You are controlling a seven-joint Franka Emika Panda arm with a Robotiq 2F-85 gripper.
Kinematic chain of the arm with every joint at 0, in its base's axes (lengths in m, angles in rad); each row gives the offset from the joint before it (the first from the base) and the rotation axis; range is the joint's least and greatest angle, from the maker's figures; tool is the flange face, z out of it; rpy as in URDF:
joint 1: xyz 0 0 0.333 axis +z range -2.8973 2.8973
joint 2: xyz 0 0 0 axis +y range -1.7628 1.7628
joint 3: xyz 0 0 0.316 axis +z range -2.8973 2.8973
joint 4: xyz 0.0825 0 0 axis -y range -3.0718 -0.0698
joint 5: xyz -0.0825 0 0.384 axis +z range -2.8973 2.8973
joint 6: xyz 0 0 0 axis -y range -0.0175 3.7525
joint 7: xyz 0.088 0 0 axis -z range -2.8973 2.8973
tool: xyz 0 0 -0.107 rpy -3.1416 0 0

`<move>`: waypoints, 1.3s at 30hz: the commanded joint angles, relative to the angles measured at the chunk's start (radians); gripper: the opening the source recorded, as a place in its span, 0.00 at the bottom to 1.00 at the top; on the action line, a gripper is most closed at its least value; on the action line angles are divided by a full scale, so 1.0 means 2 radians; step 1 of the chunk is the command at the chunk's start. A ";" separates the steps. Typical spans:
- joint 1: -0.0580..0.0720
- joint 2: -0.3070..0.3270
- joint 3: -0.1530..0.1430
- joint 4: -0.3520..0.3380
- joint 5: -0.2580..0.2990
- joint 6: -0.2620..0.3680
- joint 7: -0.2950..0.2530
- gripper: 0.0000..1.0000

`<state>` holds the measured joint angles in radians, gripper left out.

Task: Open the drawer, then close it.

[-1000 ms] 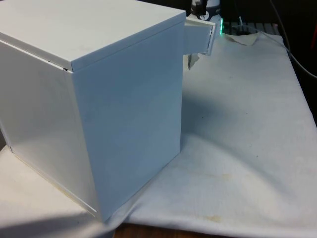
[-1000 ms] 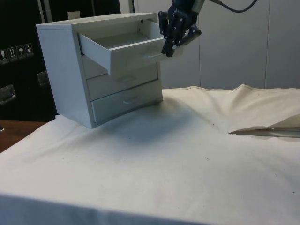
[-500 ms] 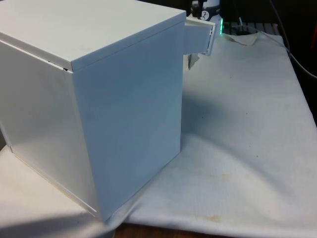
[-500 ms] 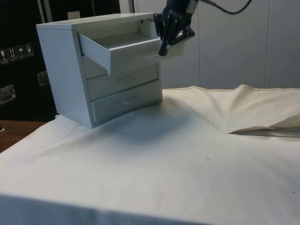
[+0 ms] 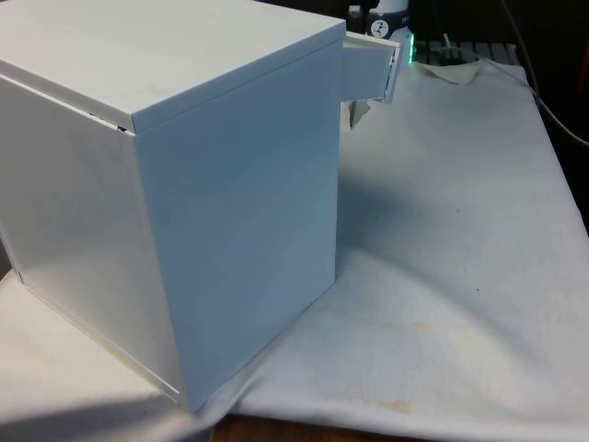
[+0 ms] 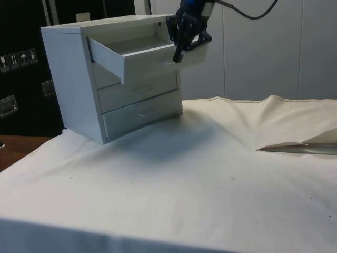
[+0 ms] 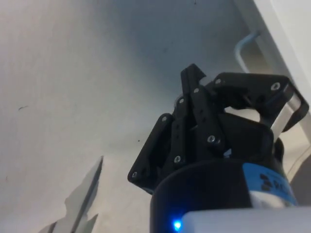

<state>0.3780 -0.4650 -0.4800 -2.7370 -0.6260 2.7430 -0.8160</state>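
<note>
- White cloth (image 6: 210, 174) covers the surface, rumpled into a fold at the side view's right; pale cabinet doors stand behind.
- A white chest of drawers (image 6: 79, 79) stands on the cloth at the side view's left, with four drawers in its face.
- In the front view the chest (image 5: 184, 184) turns a blank side and its top to the camera.
- The top drawer (image 6: 137, 55) is pulled out of the chest, its tray open to above; the three lower drawers sit shut, the bottom two each with a pale handle.
- In the front view the end of this drawer (image 5: 373, 69) sticks out past the chest's far corner.
- The jaws (image 6: 179, 50) hang at the front of the open drawer, at the end nearer the side view's right, close against the drawer's front panel near its upper edge.
- From the wrist view the jaws (image 7: 194, 85) are drawn together with nothing between them; a pale curved handle (image 7: 243, 46) lies just beyond their tips, apart from them.
- Whether the jaws touch the drawer front cannot be told from the side view.
</note>
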 commanded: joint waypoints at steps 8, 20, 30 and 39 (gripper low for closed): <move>-0.017 0.013 0.009 0.010 -0.053 0.000 0.044 0.00; -0.020 0.022 0.003 0.012 -0.122 -0.001 0.112 0.00; -0.019 0.022 0.003 0.020 -0.161 -0.021 0.157 0.00; -0.017 0.022 0.003 0.025 -0.200 -0.033 0.196 0.00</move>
<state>0.3590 -0.4210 -0.4880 -2.6970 -0.9970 2.6850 -0.4480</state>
